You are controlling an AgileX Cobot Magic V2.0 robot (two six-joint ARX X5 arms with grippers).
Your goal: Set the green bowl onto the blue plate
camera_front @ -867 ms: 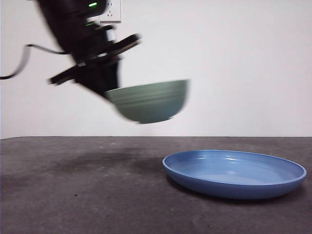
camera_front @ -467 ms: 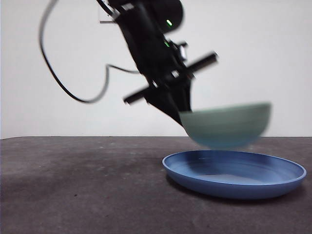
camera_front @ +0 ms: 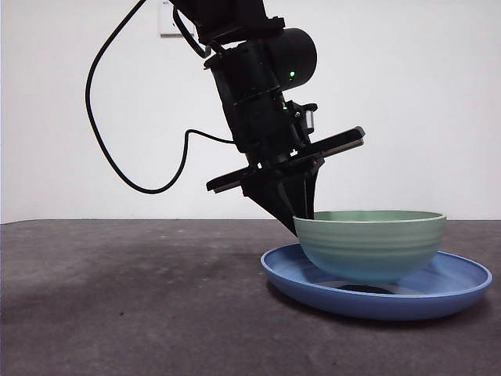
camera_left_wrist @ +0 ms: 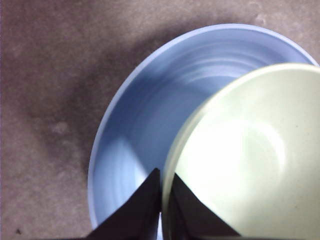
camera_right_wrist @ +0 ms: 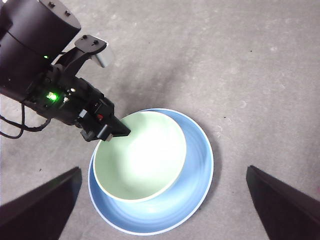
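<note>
On my screen the table [camera_front: 117, 298] is dark grey and rough-grained, spreading under and all around the left pincer [camera_front: 304, 213]. The right wrist view shows pale flecks scattered across it. I see 1 soft shadow [camera_left_wrist: 60, 110] darkening the table just beside the pincer. Behind the pincer stands a plain white wall [camera_front: 438, 102]. High above the pincer, 1 white wall socket [camera_front: 164, 23] shows only in part, and I cannot make out its holes.
</note>
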